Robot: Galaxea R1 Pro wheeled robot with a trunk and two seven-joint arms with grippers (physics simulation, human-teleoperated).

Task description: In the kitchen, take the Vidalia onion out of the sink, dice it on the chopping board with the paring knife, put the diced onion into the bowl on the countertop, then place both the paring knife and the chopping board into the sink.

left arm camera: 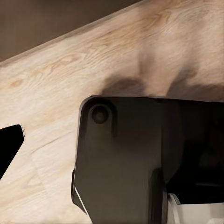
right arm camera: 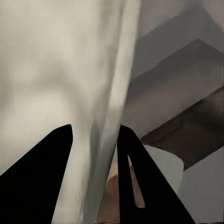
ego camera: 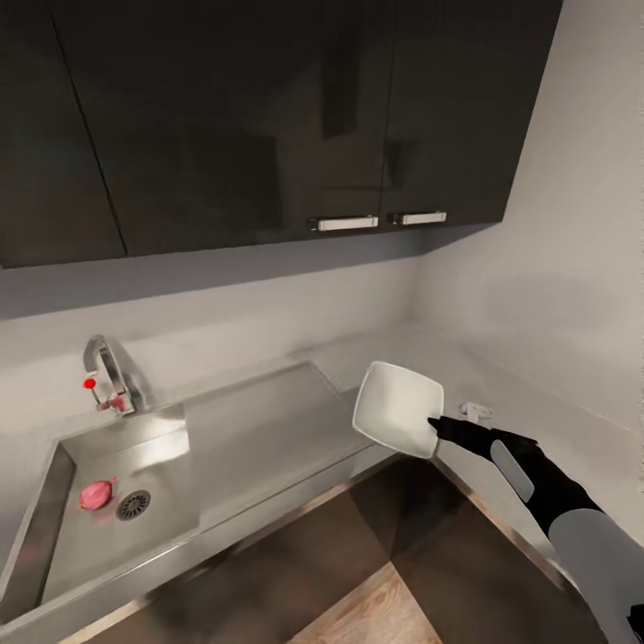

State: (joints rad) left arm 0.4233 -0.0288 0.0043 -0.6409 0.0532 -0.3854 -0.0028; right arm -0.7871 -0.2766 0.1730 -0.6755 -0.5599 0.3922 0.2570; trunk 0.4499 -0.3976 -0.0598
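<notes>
Presently, the bowl (ego camera: 399, 408) is pinched at its rim, tilted, by the right gripper (ego camera: 436, 422); the Vidalia onion (ego camera: 97, 493) lies well apart, in the sink (ego camera: 54, 483).

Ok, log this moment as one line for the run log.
right gripper: shut on bowl, held tilted above countertop | Vidalia onion: in sink by drain | left gripper: partly in view

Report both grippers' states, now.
Left: cannot be told.
Right gripper: closed on the bowl, held tilted above the countertop.
</notes>
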